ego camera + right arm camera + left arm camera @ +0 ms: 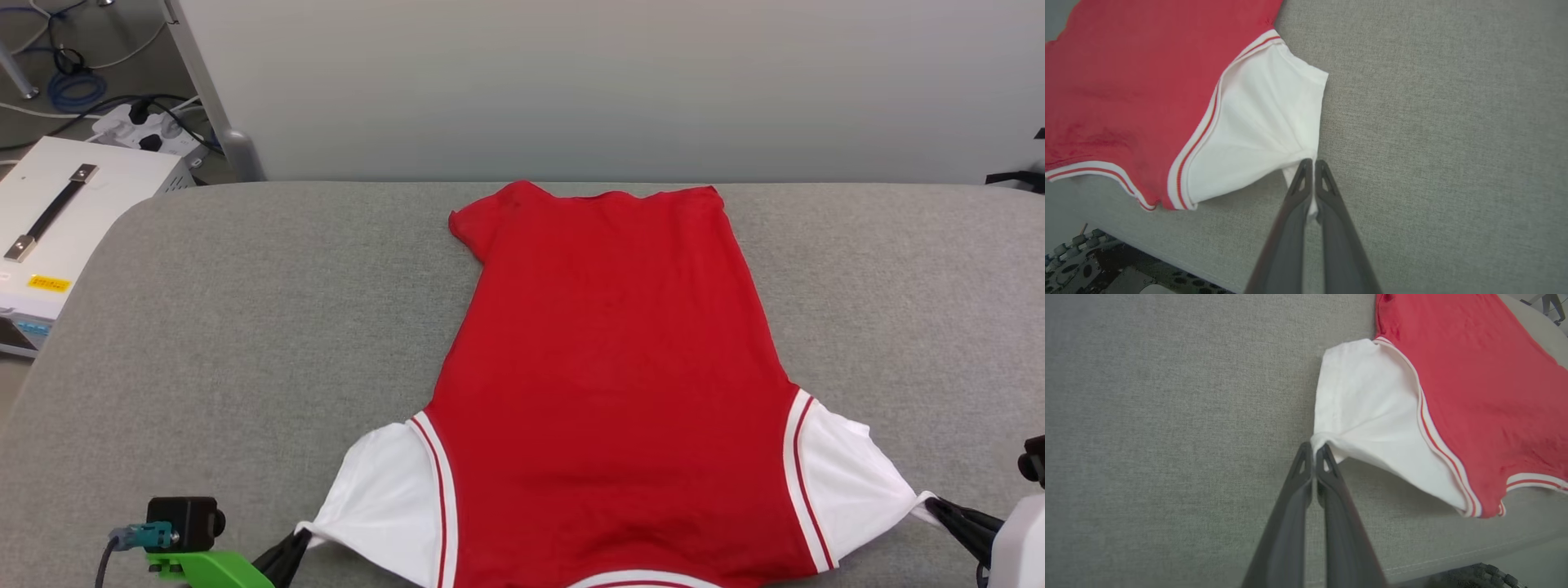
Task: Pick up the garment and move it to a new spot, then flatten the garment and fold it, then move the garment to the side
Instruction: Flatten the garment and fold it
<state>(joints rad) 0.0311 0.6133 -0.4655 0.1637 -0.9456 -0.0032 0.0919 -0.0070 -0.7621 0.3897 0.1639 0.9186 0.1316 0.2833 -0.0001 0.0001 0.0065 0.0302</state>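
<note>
Left gripper (pixel 1314 447): fingers pinched together on the tip of the garment's left white sleeve (pixel 380 490), at the near left.
Right gripper (pixel 1313 162): clamped on the tip of the other white sleeve (pixel 845 474), at the near right.
Garment (pixel 612 367): spread on the grey padded surface (pixel 245 327), both sleeves drawn outward, red body running away to the hem.
Far left: white case (pixel 73 212) with a black handle.
</note>
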